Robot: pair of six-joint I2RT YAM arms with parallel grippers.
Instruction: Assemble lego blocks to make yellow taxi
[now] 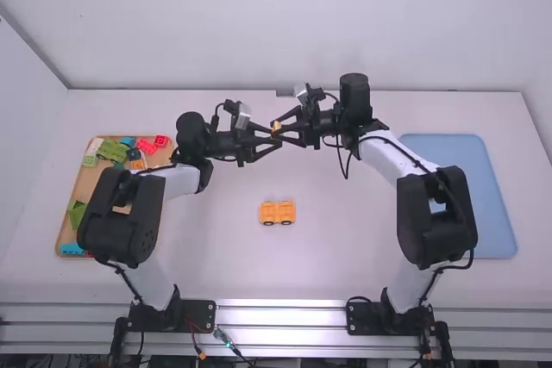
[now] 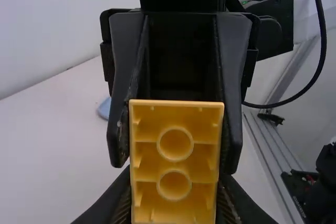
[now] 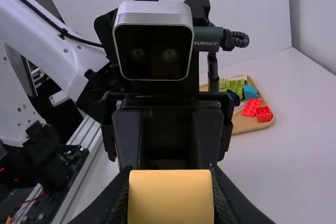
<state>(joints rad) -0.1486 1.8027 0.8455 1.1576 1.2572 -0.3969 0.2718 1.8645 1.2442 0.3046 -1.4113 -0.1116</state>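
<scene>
White wall [image 1: 259, 23] rises at 12 o'clock beyond the white table [image 1: 345, 247]. Above the table, the black left tool [image 1: 274, 135] and black right tool [image 1: 278, 127] face each other, both clamped on one yellow-orange plastic block [image 1: 276, 126]. Toward 6 o'clock from it, a yellow-orange plastic vehicle base with dark wheels [image 1: 276, 211] stands on the table. Toward 8 o'clock lies a tan wooden tray [image 1: 84, 183] holding green, red and blue plastic blocks [image 1: 147, 146]; toward 4 o'clock, a blue rectangular tray [image 1: 490, 213].
</scene>
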